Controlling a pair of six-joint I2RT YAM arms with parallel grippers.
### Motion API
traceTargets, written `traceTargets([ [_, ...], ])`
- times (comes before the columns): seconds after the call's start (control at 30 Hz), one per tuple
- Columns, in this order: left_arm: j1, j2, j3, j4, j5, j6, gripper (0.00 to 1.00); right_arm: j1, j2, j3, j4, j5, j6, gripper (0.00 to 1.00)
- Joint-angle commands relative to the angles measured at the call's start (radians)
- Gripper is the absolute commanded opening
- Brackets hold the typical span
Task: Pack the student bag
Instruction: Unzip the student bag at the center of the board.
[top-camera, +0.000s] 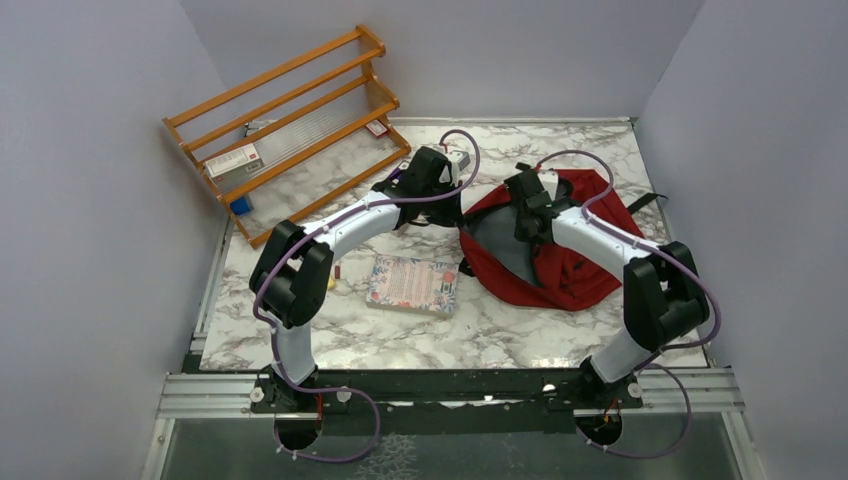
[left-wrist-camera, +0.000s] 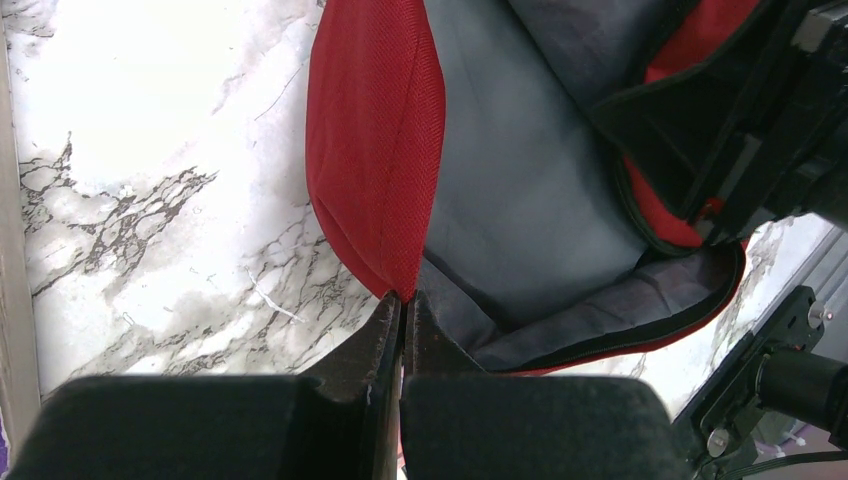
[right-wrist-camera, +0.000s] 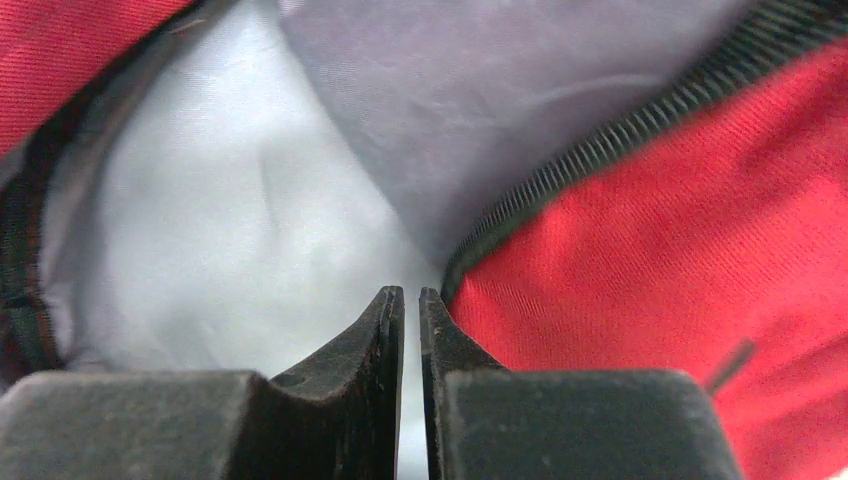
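Observation:
The student bag (top-camera: 560, 265), dark red with grey lining, lies open on the marble table (top-camera: 300, 330) at the right of centre. My left gripper (top-camera: 462, 212) is shut on the bag's red left flap (left-wrist-camera: 375, 150), pinching the fabric edge at its fingertips (left-wrist-camera: 403, 300). My right gripper (top-camera: 523, 232) is inside the bag's mouth, its jaws nearly together at the black zipper edge (right-wrist-camera: 560, 170), where pale lining (right-wrist-camera: 250, 220) runs in between them (right-wrist-camera: 411, 292). A book (top-camera: 412, 283) with a floral cover lies flat to the left of the bag.
A wooden rack (top-camera: 290, 130) stands at the back left with a white box (top-camera: 233, 162) on it and a blue item (top-camera: 240, 205) below. Grey walls close the table on three sides. My left arm's elbow (top-camera: 295, 270) hangs above the table's left part.

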Motion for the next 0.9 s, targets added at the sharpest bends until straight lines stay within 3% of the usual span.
traceTargets([
  [0.0, -0.004, -0.040, -0.008, 0.003, 0.007, 0.006, 0.00, -0.014, -0.068, 0.052, -0.161, 0.196, -0.040, 0.16],
  [0.17, -0.005, -0.044, -0.010, 0.002, 0.000, 0.013, 0.00, -0.065, -0.171, 0.026, -0.233, 0.228, -0.066, 0.16],
  [0.33, -0.005, -0.040, -0.013, 0.000, -0.001, 0.016, 0.00, -0.197, -0.246, -0.048, -0.193, 0.107, -0.128, 0.17],
  [0.47, -0.005, -0.040, -0.016, 0.000, -0.004, 0.017, 0.00, -0.216, -0.284, -0.044, -0.175, 0.017, -0.137, 0.20],
  [0.63, -0.005, -0.043, -0.013, 0.001, -0.005, 0.013, 0.00, -0.215, -0.372, -0.018, -0.137, -0.196, -0.080, 0.39],
  [0.73, -0.005, -0.043, -0.010, 0.004, 0.003, 0.007, 0.00, -0.194, -0.417, -0.051, -0.072, -0.313, -0.023, 0.46],
  [0.77, -0.005, -0.043, -0.010, 0.006, 0.005, 0.004, 0.00, -0.170, -0.415, -0.056, -0.071, -0.302, -0.011, 0.54],
  [0.87, -0.005, -0.046, -0.007, 0.006, 0.013, 0.002, 0.00, -0.106, -0.366, -0.045, -0.119, -0.196, 0.000, 0.62],
])
